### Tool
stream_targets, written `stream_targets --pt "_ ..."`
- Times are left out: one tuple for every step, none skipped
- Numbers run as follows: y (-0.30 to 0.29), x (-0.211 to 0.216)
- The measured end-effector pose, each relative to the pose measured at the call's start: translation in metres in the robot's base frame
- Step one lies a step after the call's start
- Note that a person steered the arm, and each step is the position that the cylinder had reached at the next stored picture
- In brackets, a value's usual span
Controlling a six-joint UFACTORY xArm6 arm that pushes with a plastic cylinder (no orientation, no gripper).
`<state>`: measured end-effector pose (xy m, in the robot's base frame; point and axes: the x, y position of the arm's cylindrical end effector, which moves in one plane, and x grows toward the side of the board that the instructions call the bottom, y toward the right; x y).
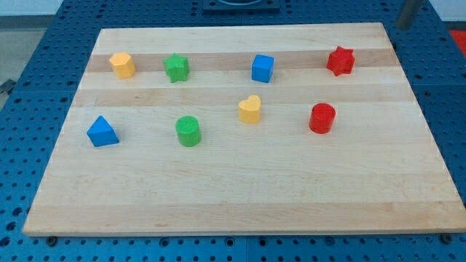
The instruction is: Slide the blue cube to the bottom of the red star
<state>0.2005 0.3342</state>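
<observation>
So the biggest thing here is the blue metal table (444, 87), dotted all over with a grid of little holes. On it lies a pale wooden board (255, 182), smooth, with long grain stripes running across. The blocks all look like matte plastic.

Our tip (403, 29) is up at the view's top right, just past the board's corner. It's a plain, blurry dark rod end with nothing to open or close, and it isn't touching any block.

Nearest to it is the red star (340, 60), a bit to the view's left and lower. The blue cube (263, 68) sits well beyond that, further left in the same row, apart from the star. Further along come a green star (176, 68) and a yellow block (122, 65), maybe hexagonal.

The lower row, going away from the tip: red cylinder (322, 118), yellow heart (250, 109), green cylinder (188, 131), blue triangle (102, 132). That red cylinder sits just below the star, toward the view's bottom.
</observation>
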Motion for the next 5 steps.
stream_targets --pt "-0.001 -0.009" --pt "-0.042 -0.01" --pt "-0.148 -0.007" --pt "-0.262 -0.004" --pt "-0.341 0.034"
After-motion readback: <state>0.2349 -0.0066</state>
